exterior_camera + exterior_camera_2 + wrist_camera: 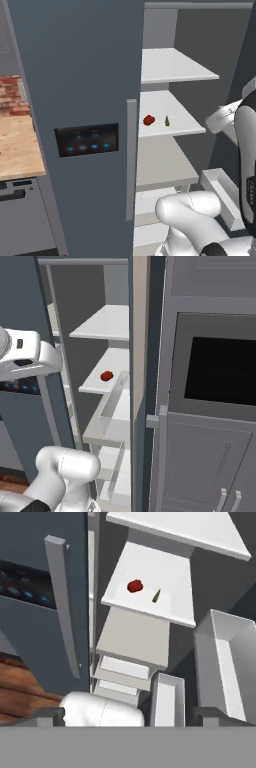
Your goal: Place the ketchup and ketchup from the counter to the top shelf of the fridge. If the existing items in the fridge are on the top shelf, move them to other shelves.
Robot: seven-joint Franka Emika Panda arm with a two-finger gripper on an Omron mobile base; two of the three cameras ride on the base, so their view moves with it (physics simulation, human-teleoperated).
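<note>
Two small items, a red lump [148, 120] and a green pear-shaped thing [167, 121], sit mid-frame on the fridge's [75, 75] second white shelf; the top shelf [172, 67] above is bare. We see no ketchup bottle here, only a strip of counter [17, 147] at left. Our gripper [125, 714] hangs wide open, holding nothing. We judge the bottles come next; approach squarely, clear of the door bins [220, 662].
</note>
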